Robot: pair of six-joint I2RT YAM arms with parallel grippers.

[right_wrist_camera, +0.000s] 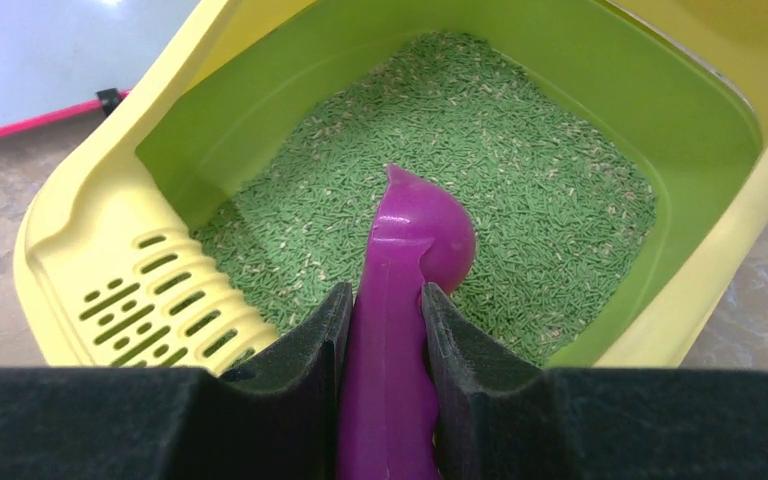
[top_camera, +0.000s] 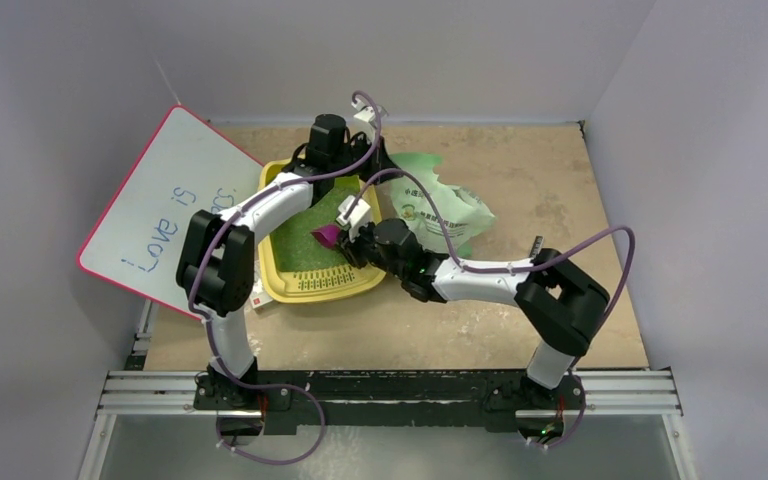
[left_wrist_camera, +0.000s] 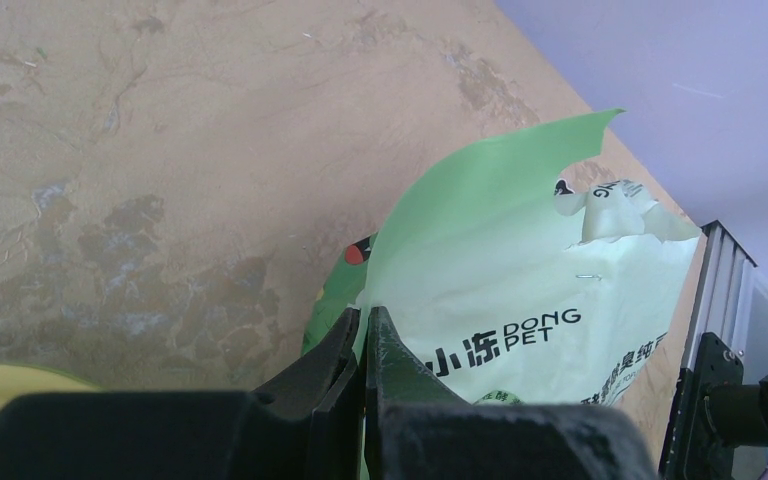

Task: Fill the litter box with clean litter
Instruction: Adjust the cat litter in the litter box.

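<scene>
Two grippers engaged: right gripper [right_wrist_camera: 385, 295] pinches purple scoop [right_wrist_camera: 422, 238] handle, bowl held above clean litter [right_wrist_camera: 545, 170] in the litter box [right_wrist_camera: 78, 232] just ahead; left gripper [left_wrist_camera: 363, 315] clamps litter bag [left_wrist_camera: 520, 280] edge.

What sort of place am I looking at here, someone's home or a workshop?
Probably a robotics lab test cell, not a home: white-and-black robot arms mounted on an aluminium rail, plain lilac walls boxing in a worn tan tabletop, and a yellow plastic litter box set out on it.
</scene>
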